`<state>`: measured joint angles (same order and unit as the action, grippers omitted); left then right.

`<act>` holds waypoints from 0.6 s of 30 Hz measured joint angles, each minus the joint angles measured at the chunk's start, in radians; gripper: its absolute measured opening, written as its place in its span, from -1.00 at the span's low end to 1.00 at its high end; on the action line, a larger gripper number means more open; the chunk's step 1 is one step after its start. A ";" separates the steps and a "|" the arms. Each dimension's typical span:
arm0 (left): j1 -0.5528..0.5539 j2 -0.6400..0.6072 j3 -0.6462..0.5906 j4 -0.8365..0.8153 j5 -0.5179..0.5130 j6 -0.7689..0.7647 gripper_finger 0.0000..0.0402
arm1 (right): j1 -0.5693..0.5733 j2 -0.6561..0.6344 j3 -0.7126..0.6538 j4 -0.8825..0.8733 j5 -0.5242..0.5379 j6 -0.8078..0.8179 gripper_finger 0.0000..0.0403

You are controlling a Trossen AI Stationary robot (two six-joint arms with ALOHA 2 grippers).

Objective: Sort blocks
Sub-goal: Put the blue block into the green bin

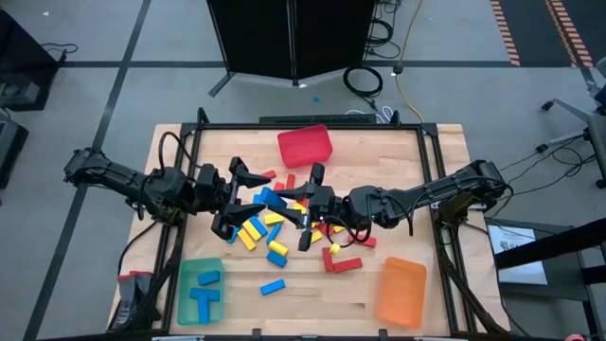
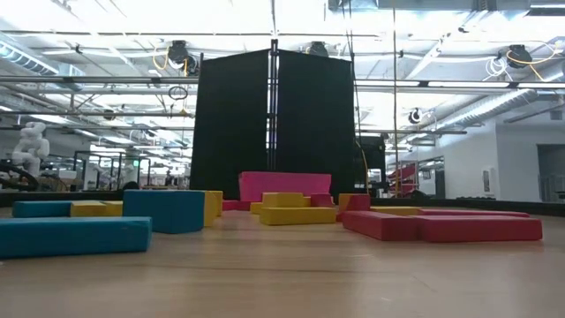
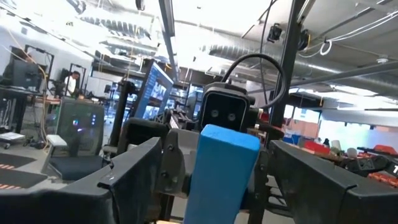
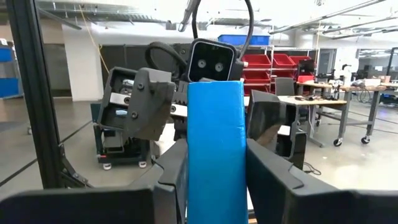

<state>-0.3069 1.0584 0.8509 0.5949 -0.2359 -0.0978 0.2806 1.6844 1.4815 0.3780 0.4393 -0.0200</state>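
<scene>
Both arms meet above the loose pile of red, yellow and blue blocks (image 1: 275, 227) in the table's middle. My right gripper (image 4: 214, 186) is shut on one blue block (image 4: 214, 137), held up in the air. My left gripper (image 3: 221, 186) faces it, open wide. The block's free end (image 3: 227, 140) reaches in between the left gripper's fingers, which stand on either side with a gap. In the high view the left gripper (image 1: 248, 197) and right gripper (image 1: 295, 204) are nearly tip to tip. Neither gripper shows in the low view. My right gripper pinches the blue block between its two fingers, on the block's two long sides (image 4: 193, 180) near one end. The fingers come about level from the table's right and lie along the block. Its other end sticks out past the fingertips toward the left gripper, clear of the table.
A red bin (image 1: 305, 145) stands at the far middle. A green bin (image 1: 186, 301) holding blue blocks stands near left, and an orange bin (image 1: 401, 292) near right. Single blocks lie in front of the pile, such as a blue block (image 1: 273, 286) and a red block (image 1: 346, 264).
</scene>
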 joint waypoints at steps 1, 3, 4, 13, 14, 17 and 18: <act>0.000 0.000 0.000 0.000 0.000 0.000 0.50 | 0.000 0.000 0.000 0.000 0.000 0.000 -0.46; 0.000 0.000 0.000 0.000 0.001 0.000 0.50 | 0.000 0.000 0.000 0.000 0.000 0.001 -0.46; 0.000 0.000 0.000 0.000 0.004 0.000 0.50 | 0.000 0.000 0.000 0.000 0.000 0.001 -0.46; 0.000 0.000 0.000 0.007 0.024 0.009 0.41 | -0.001 0.000 0.000 -0.002 -0.027 0.008 -0.46; 0.000 0.000 0.000 0.005 0.025 0.009 0.36 | -0.001 0.000 0.000 -0.002 -0.027 0.008 -0.46; 0.001 0.000 0.000 -0.002 0.025 0.010 0.20 | -0.003 0.000 0.000 -0.003 -0.027 0.008 -0.46; 0.001 0.000 0.000 -0.003 0.025 0.010 0.15 | -0.004 0.000 0.000 -0.003 -0.027 0.008 -0.46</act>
<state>-0.3061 1.0584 0.8509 0.5914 -0.2111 -0.0883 0.2762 1.6844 1.4815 0.3752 0.4123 -0.0116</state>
